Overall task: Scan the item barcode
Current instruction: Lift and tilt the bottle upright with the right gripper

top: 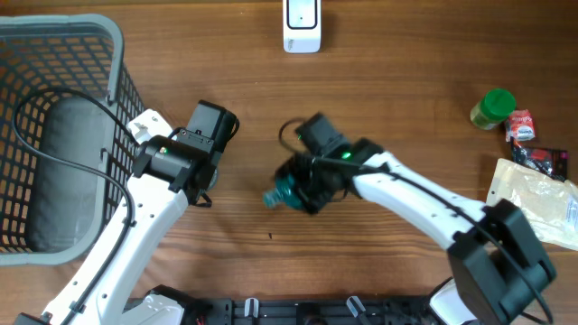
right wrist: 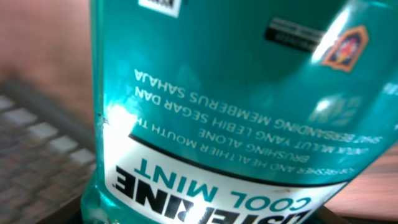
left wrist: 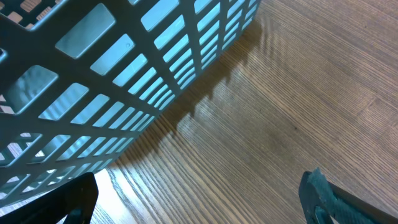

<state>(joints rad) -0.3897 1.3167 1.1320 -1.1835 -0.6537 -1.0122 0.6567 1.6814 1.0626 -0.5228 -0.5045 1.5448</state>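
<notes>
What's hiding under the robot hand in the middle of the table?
A see-through teal plastic mouthwash bottle with a white Cool Mint label. The right gripper covers most of it from above, so its barcode and what lies beneath it cannot be seen.

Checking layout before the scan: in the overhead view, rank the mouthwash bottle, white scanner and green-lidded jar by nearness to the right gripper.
1. mouthwash bottle, in the right gripper, table centre
2. white scanner, top edge
3. green-lidded jar, far right

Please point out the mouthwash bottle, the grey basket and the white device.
mouthwash bottle (right wrist: 236,93): right wrist view, on its teal body.
grey basket (top: 63,30): overhead view, on its upper rim.
white device (top: 302,27): overhead view, on its middle.
</notes>
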